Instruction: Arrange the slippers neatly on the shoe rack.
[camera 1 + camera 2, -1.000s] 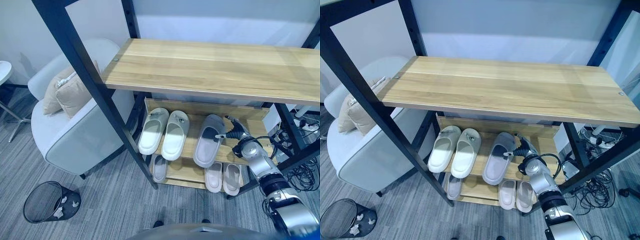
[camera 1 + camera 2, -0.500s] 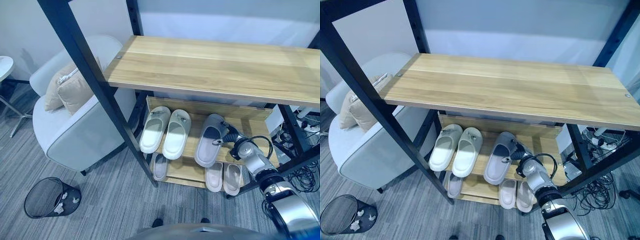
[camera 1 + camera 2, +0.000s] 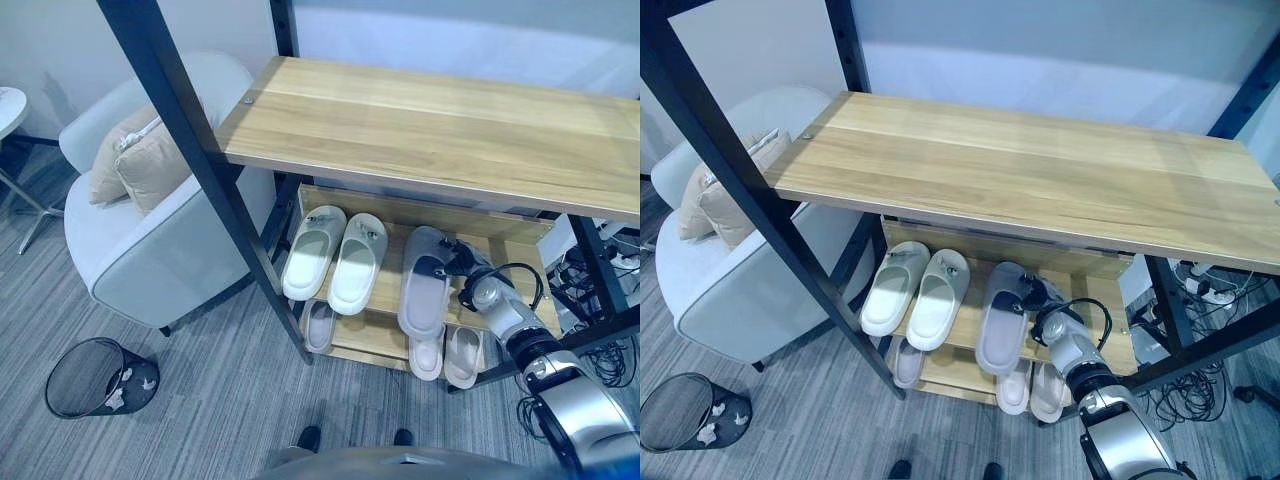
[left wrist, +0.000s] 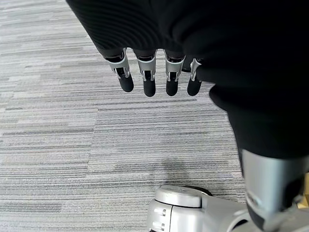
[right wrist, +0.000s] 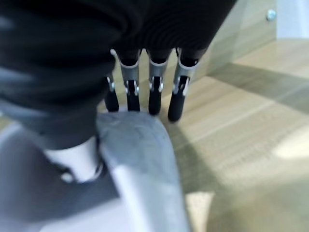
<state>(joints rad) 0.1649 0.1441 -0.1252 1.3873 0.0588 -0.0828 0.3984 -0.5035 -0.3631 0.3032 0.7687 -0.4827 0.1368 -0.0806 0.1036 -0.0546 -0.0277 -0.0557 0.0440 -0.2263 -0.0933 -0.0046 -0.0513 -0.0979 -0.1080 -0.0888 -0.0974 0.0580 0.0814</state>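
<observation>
Up on the shoe rack's (image 3: 520, 235) middle shelf in the left eye view, the right hand (image 3: 462, 262) is closing on the grey slipper (image 3: 424, 283) at its strap edge, right of a white pair of slippers (image 3: 336, 254). No writing is legible. Right wrist view: thumb inside the strap, fingers (image 5: 153, 94) straight beyond it over the wood. Left wrist view: the left hand (image 4: 154, 77) hangs relaxed, empty, above grey carpet (image 4: 58, 125).

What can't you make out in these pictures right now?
- Lower-shelf slippers: head views, toes hidden under the wooden middle shelf.
- Right hand closing on the grey slipper: the thumb's contact is hidden behind the strap.
- Contents of the black mesh bin: too small.
</observation>
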